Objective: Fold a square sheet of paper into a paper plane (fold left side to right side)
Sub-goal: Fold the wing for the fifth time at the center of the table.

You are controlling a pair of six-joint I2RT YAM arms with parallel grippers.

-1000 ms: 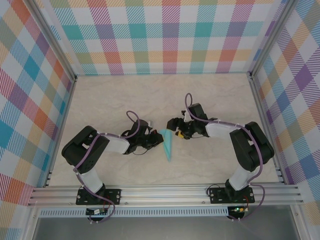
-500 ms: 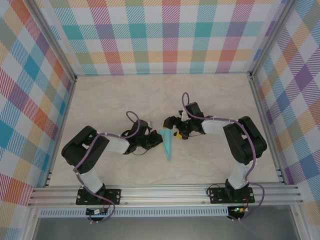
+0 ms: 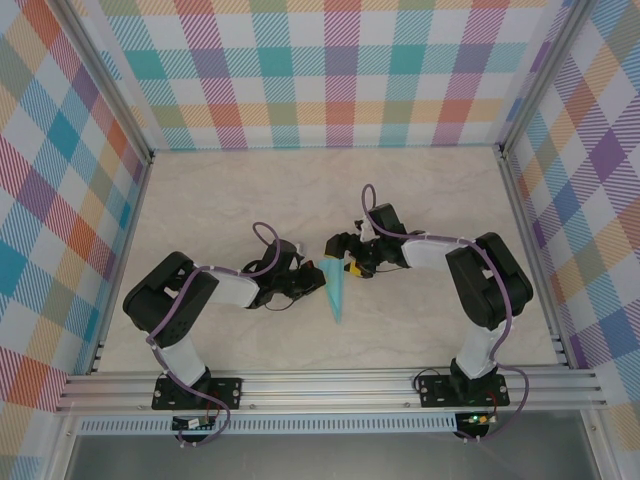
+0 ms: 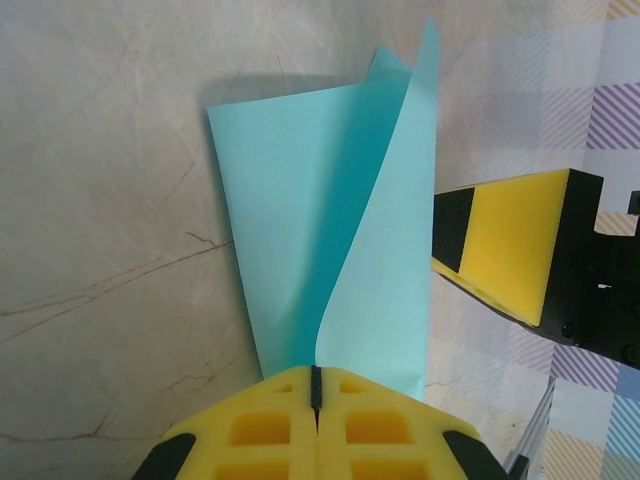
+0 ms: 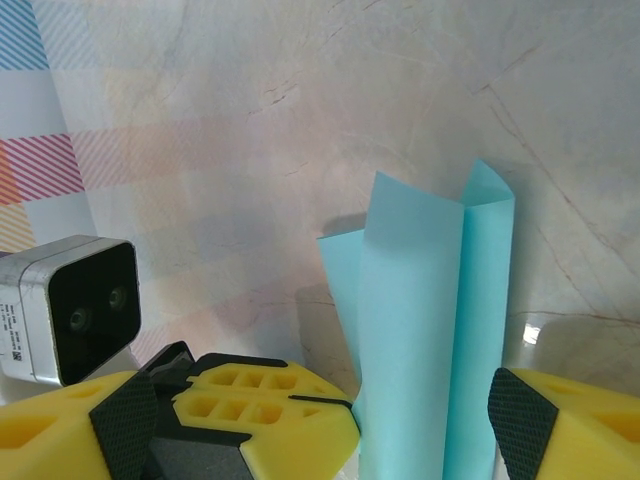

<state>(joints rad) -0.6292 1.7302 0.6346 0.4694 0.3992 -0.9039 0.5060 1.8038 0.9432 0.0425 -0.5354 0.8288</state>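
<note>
On the left we see the left gripper [image 3: 312,280] reaching in low over the table [image 3: 430,190]. Its yellow fingers [image 4: 280,430] are pressed together with no gap, and their tips are on the left edge of the paper plane [image 3: 336,290]. We cannot tell whether any paper is caught between them.

The plane lies at the middle of the table, between the two grippers. It is a narrow turquoise dart with its long axis running near to far. Its sharp tip points toward the near edge and a touch right, and its wide end faces the far wall. In the left wrist view one layer lies flat and a second flap [image 4: 385,250] curls up off it.

Just right of the wide end we find the right gripper [image 3: 345,263]. Its fingers [image 5: 270,415] are spread wide, one on each side of the upstanding folded paper [image 5: 440,330], without closing on it.

The table is pale, marble-veined and bare around the paper. Plaid walls [image 3: 340,70] in pastel checks close off the left, far and right sides, and an aluminium rail [image 3: 330,385] runs along the near edge.
</note>
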